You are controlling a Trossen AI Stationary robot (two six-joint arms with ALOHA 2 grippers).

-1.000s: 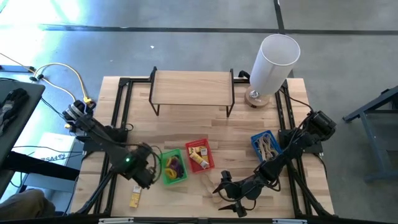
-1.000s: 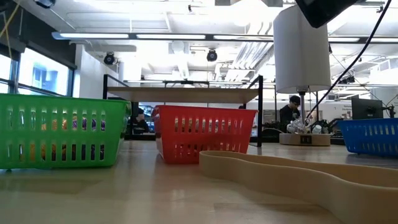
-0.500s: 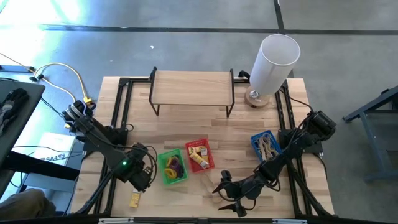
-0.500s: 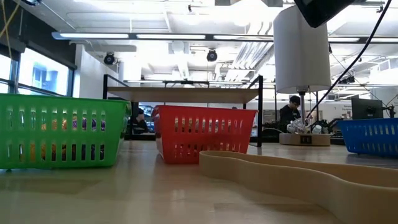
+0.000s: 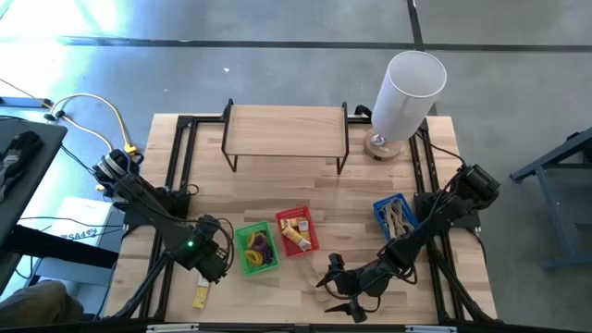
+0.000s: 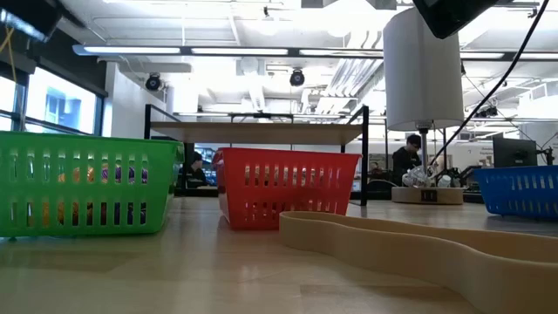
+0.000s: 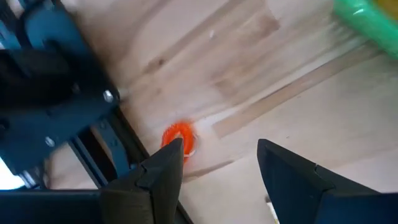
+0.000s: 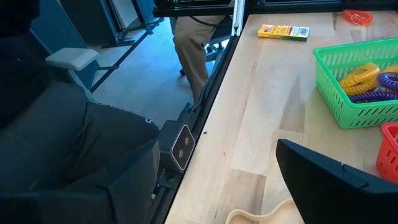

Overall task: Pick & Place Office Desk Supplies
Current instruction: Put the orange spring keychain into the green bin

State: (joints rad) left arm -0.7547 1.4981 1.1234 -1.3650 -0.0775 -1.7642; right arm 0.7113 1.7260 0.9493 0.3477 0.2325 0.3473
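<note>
To take the orange ring [image 7: 179, 136] cleanly, the left gripper [image 7: 221, 168] should centre over it and descend until the fingers straddle it before closing. Its fingers stand apart, holding nothing, one tip just over the ring, which lies on the counter [image 5: 277, 180] near the left edge beside the green basket [image 5: 256, 250]. The right gripper [image 5: 340, 294] waits by the front edge, fingers spread, empty.
</note>
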